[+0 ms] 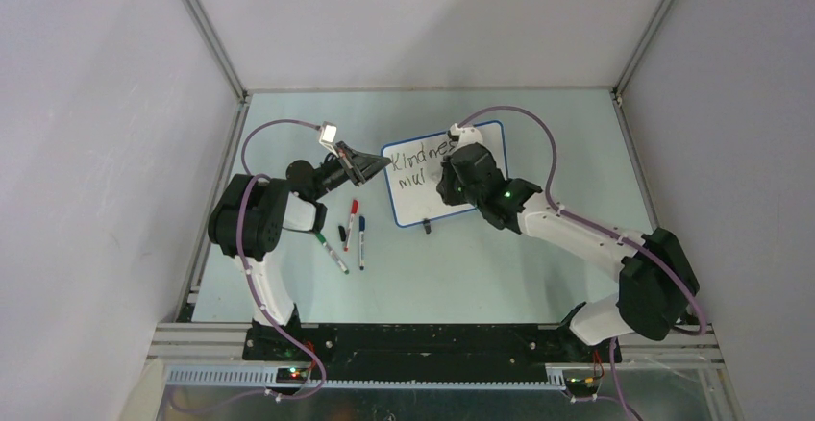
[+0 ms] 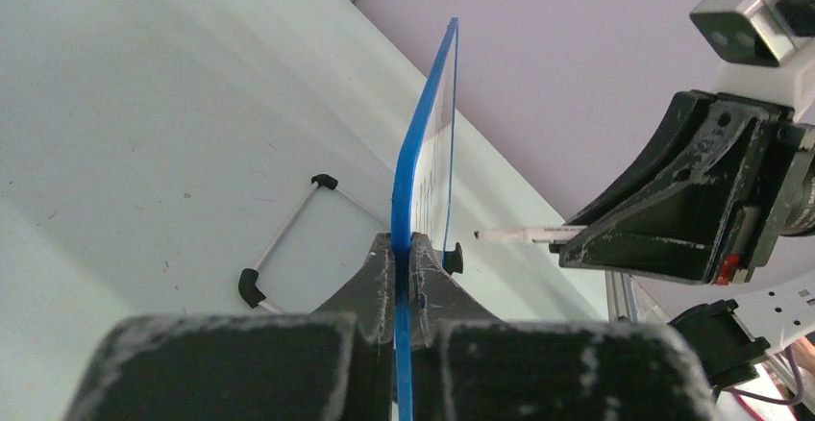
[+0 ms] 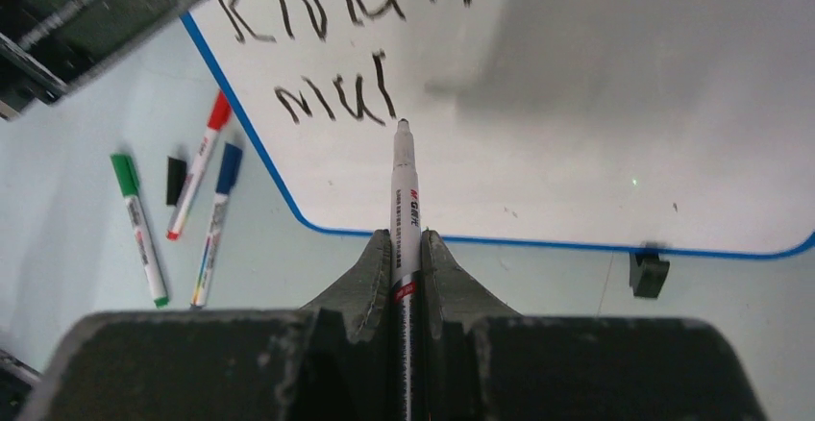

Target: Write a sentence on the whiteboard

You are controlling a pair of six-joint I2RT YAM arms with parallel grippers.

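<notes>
Nearest the arm bases, I see three capped pens loose on the table (image 1: 500, 267): a green marker (image 3: 137, 229), a red marker (image 3: 197, 166) and a blue marker (image 3: 216, 219). A black cap (image 3: 176, 179) lies between the green and the red. The right gripper (image 3: 402, 248) clamps a writing marker (image 3: 404, 190) between its jaws, tip forward. The tip sits at the whiteboard (image 3: 577, 133) face, just right of the last stroke; I cannot confirm contact. The left gripper (image 2: 404, 258) is closed tight on the board's blue left rim. The board stands tilted on its feet mid-table. The sentence (image 3: 336, 99) runs in two lines: the upper begins "Kind", the lower reads "mul".
</notes>
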